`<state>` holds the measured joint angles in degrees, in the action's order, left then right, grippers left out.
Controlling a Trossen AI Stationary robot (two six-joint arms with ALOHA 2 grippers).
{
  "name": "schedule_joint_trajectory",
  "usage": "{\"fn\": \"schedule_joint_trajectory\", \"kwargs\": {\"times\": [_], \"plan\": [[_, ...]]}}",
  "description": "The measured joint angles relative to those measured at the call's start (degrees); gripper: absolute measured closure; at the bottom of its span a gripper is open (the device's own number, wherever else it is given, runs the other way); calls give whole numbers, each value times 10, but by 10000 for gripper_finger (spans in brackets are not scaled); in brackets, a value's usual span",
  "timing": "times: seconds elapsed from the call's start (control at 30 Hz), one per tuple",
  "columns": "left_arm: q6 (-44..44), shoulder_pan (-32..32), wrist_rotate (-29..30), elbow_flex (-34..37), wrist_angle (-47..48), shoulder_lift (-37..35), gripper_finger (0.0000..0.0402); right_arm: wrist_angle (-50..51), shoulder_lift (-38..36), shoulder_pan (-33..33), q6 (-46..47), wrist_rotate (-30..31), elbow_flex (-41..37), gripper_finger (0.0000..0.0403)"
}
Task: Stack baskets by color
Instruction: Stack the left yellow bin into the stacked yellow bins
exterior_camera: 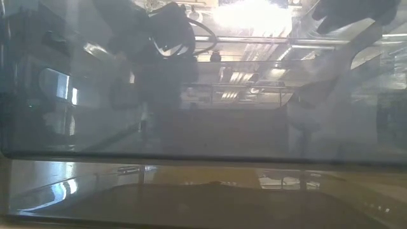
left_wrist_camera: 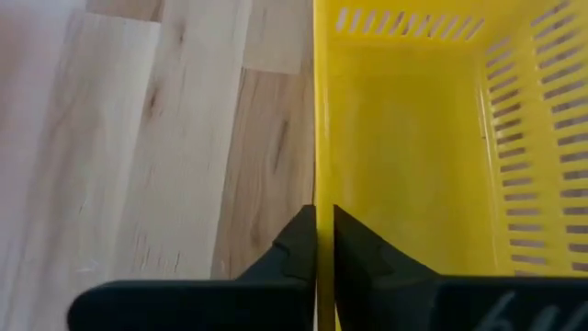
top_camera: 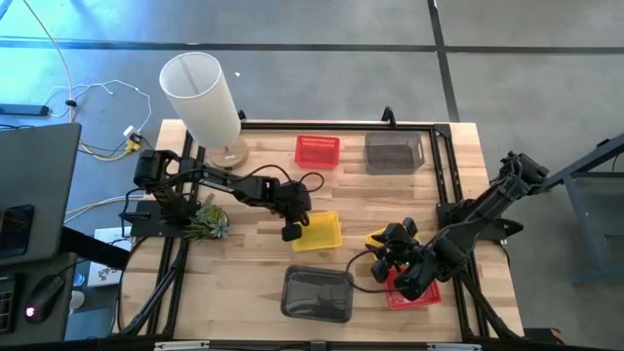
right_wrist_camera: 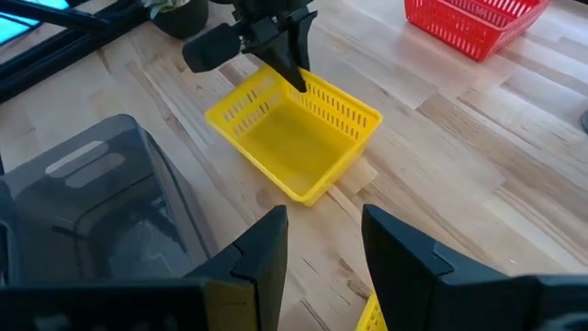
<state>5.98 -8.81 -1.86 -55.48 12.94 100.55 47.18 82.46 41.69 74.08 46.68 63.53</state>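
Left gripper (left_wrist_camera: 317, 248) clamps shut on the left wall of a yellow basket (top_camera: 319, 231) at table centre; right gripper (right_wrist_camera: 322, 244) hovers open, empty, above a second yellow basket beside a red one (top_camera: 414, 291) near the right edge.

We see a tall white cylindrical lamp shade (top_camera: 200, 94) leaning at the far left corner of the wooden table (top_camera: 263, 195), on a round wooden base (top_camera: 230, 153). A small green plant (top_camera: 207, 222) sits near the table's left edge. White cables (top_camera: 97, 93) trail across the grey floor.
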Motion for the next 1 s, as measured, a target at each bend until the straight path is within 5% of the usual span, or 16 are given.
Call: {"fn": "schedule_joint_trajectory", "kwargs": {"times": [0.37,1.0], "plan": [[29,2,22,0,-14,-13,400,-66,0,-59,-73,-37,0,274],[20,29,157,0,-7,-100,401,-123,0,-171,-191,-62,0,274]]}}
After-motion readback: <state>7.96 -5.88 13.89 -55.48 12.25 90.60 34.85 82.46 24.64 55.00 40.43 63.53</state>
